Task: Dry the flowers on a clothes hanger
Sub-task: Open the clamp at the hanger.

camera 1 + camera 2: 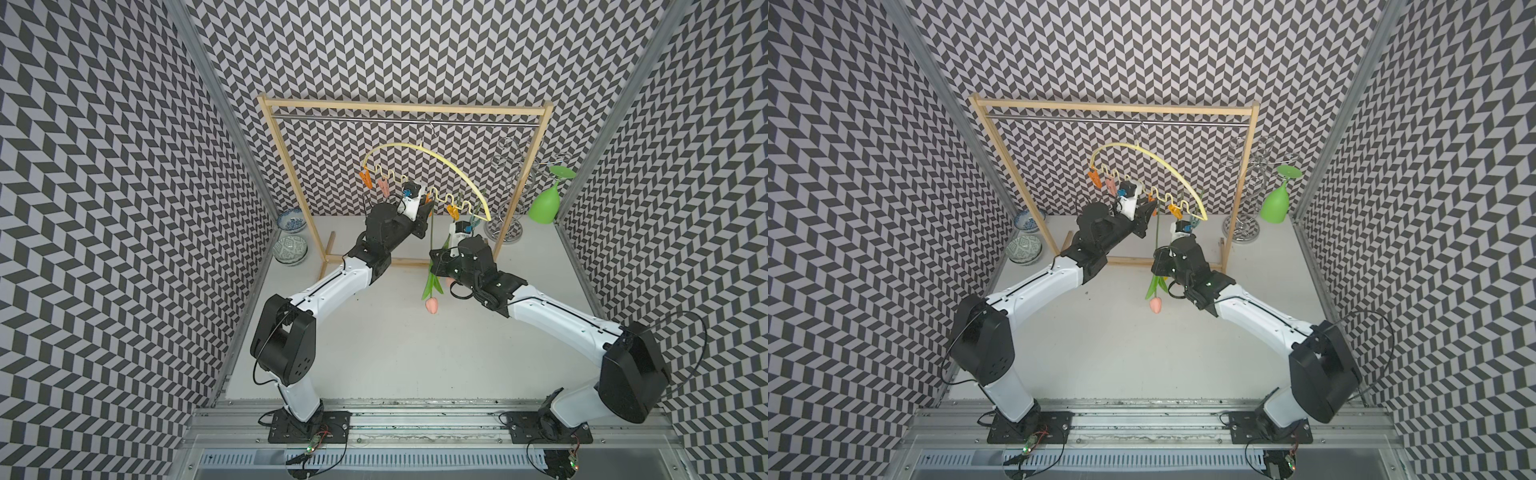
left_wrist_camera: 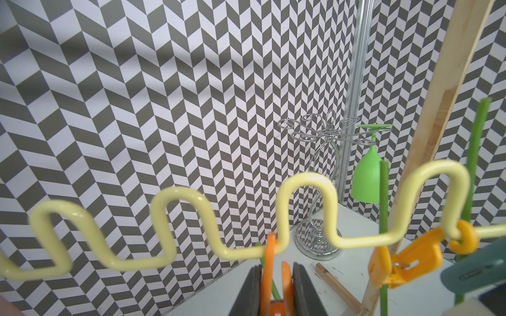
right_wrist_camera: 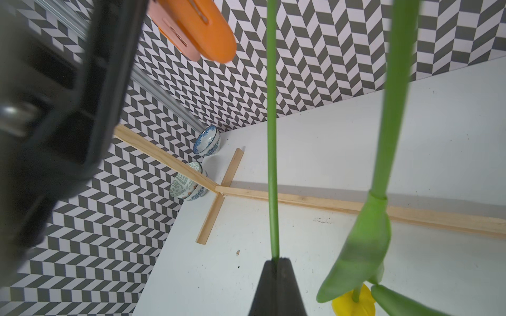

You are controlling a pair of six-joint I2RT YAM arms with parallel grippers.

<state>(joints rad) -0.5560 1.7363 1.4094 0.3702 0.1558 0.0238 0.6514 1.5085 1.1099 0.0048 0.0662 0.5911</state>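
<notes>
Right claw (image 3: 276, 262) around tulip stem (image 3: 272, 136)

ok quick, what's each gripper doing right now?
Left gripper: closed, squeezing an orange clothespin.
Right gripper: closed on a tulip stem.
</notes>
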